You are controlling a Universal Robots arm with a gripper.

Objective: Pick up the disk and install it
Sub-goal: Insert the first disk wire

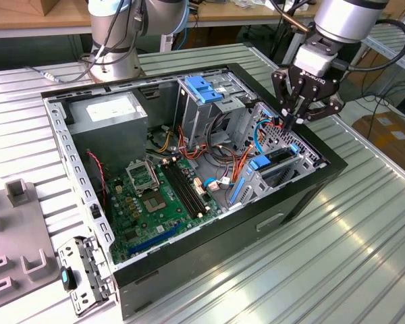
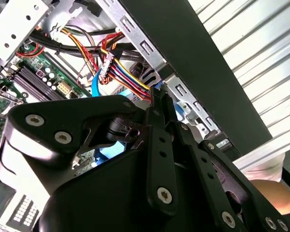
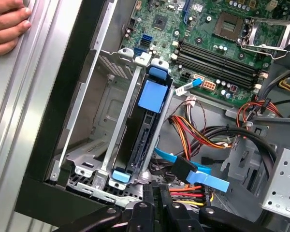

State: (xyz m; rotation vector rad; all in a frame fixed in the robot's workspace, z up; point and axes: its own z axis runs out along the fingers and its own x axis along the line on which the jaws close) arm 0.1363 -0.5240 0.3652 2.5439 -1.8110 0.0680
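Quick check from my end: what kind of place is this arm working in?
Likely a lab or workshop bench for computer assembly. An open computer case lies on a ribbed metal table, its motherboard exposed; the gripper hovers over the drive bay. Cardboard boxes and a wooden bench sit behind.

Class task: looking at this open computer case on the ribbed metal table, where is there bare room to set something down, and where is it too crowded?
Bare room: the ribbed table along the case's black side, toward the exterior view's right. Crowded: inside the case, cables tangle between the circuit board and the drive bay, where the gripper hovers.
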